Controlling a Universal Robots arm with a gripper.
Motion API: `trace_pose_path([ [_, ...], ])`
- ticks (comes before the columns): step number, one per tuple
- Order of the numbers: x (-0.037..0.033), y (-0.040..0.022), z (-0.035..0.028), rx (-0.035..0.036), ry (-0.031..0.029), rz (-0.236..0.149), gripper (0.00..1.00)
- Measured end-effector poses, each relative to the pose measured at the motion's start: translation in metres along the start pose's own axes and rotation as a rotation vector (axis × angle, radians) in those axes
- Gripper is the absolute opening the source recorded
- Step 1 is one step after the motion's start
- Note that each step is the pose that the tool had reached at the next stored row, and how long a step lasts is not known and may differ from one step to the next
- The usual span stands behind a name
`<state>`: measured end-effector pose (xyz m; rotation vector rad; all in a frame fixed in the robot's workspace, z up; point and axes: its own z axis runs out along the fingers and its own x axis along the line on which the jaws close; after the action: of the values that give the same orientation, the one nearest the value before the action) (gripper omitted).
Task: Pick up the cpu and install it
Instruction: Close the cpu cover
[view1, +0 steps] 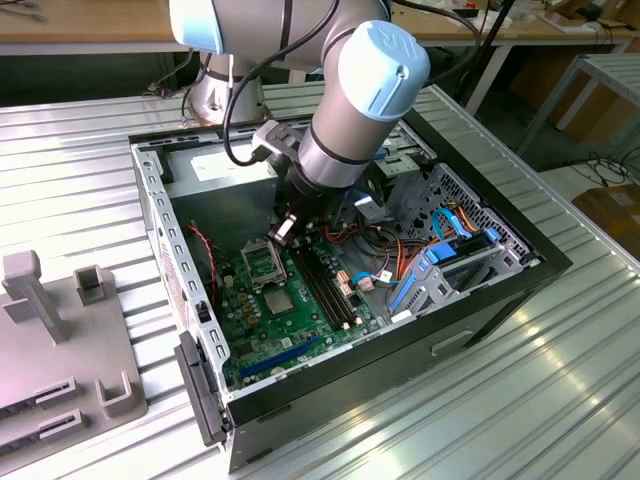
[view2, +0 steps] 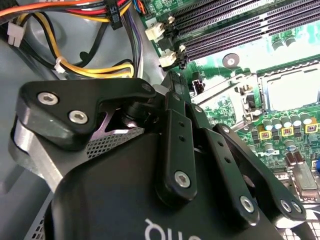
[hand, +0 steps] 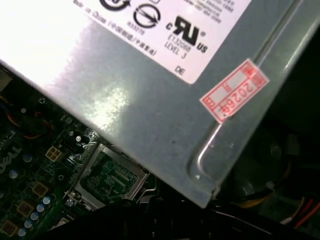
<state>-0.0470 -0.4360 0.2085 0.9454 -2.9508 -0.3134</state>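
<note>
Closing the socket's raised metal frame looks to be the step in hand: the gripper (view1: 284, 228) hangs low inside the case, with the open socket (view1: 262, 266) just beside it at about seven o'clock in the exterior view. The jaws are shut, but whether the cpu sits between them is hidden under the gripper's body. Closing the frame would call for swinging it down with a gentle push.
</note>
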Motion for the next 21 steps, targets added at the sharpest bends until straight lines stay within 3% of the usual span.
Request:
trace_pose_path([
  [6, 0.0000, 0.0002, -0.0022, 0.0155, 0.0115, 0.000, 0.11],
  [21, 0.0013, 0.0013, -0.0130, 0.0183, 0.0152, -0.008, 0.11],
])
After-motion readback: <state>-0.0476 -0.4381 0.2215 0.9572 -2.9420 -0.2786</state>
